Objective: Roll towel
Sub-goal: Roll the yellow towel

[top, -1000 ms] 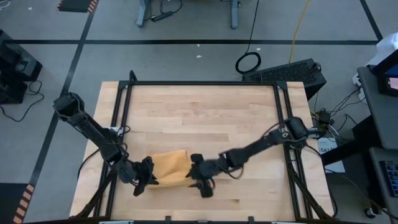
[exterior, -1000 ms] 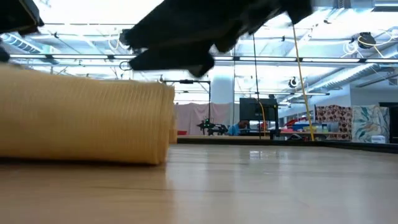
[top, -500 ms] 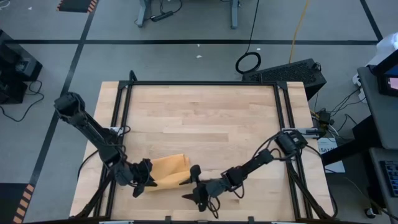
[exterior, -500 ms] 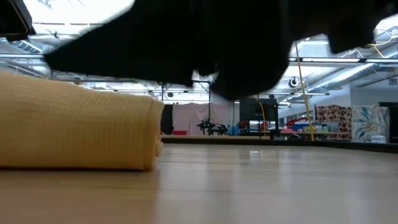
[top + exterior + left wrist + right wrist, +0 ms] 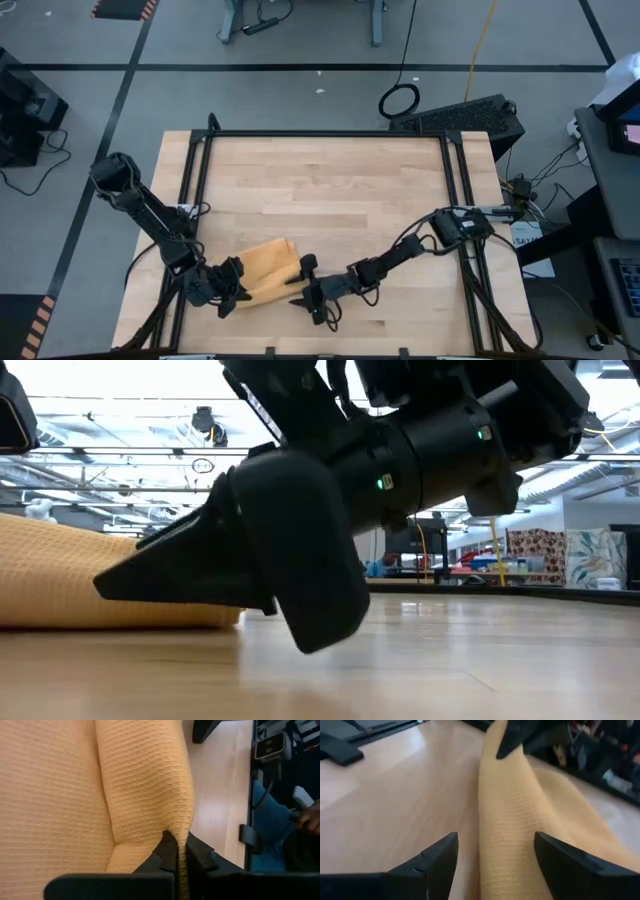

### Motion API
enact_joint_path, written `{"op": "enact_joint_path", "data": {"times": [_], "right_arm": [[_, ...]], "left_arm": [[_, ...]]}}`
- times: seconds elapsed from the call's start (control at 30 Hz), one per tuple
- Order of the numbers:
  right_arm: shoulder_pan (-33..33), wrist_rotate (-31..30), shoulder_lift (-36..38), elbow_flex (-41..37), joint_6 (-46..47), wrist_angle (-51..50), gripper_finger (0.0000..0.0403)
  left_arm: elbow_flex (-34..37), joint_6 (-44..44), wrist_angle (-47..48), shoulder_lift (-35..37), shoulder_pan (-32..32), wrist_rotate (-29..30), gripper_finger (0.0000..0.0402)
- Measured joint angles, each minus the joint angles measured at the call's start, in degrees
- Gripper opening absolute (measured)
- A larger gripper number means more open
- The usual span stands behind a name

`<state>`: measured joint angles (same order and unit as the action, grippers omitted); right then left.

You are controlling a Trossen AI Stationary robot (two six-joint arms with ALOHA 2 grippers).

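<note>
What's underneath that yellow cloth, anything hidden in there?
Only the wooden table shows around the towel. It lies bunched in folds, so whatever its layers cover cannot be seen. The left gripper pinches one edge; the right gripper stands open beside it.

I'm looking down on a pale wooden table (image 5: 330, 190) edged by a black frame. The only thing lying on it is the mustard-yellow towel (image 5: 268, 270), bunched in folds near the table's near-left edge.
</note>
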<state>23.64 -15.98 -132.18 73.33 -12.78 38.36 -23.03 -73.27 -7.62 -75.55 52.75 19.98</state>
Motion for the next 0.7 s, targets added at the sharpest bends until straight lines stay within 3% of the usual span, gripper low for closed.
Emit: {"op": "enact_joint_path", "data": {"times": [0.2,0.43,0.57,0.7], "right_arm": [[-0.54,2.79,0.39,0.04,-5.96,1.13,0.0274],[-4.65,7.31,0.01,0.04,-1.44,-0.30,0.0298],[-6.56,10.47,-0.18,0.06,2.69,-1.85,0.0289],[-8.60,13.17,-0.15,0.23,8.56,-7.28,0.0255]], "left_arm": [[0.00,-1.38,0.55,-0.22,0.04,-0.27,0.0012],[0.00,-1.38,0.59,-0.22,0.04,-0.30,0.0012],[0.00,-1.10,0.68,-0.22,0.04,-0.30,0.0012],[0.00,2.09,1.28,-0.22,0.03,-0.08,0.0012]]}}
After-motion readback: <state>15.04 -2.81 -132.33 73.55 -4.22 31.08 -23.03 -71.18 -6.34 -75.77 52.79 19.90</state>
